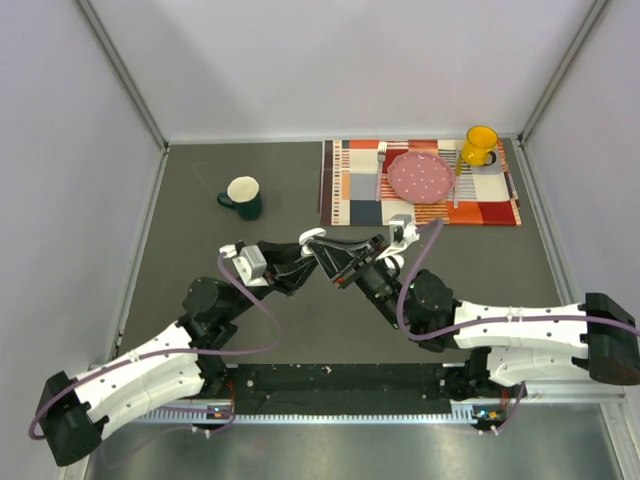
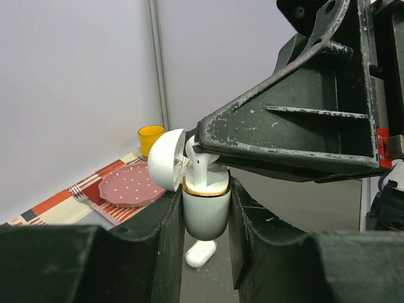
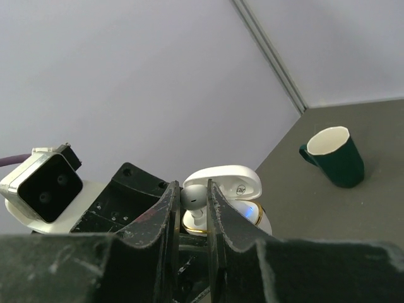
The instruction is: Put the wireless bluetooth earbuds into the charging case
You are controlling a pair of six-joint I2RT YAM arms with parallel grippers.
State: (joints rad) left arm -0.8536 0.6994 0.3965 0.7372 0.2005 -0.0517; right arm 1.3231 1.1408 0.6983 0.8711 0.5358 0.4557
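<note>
Left fingers [image 2: 158, 252] clamp open case [image 2: 205, 211], right fingers [image 3: 165, 214] pinch earbud [image 3: 194, 197] above, mug [image 3: 334, 158] beyond

White left arm [image 1: 140, 378] and right arm [image 1: 520, 328], black joints [image 1: 210, 300], purple cables [image 1: 402, 295]; left claw [image 2: 206, 214], right claw [image 3: 194, 197] scuffed black.

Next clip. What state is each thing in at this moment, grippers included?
left gripper: shut on the charging case
charging case: upright, lid open
right gripper: shut on the earbud
earbud: pinched at the case's opening
small white piece: lying loose under the held case
green mug: upright
yellow mug: upright on the placemat
pink plate: flat on the placemat
</note>
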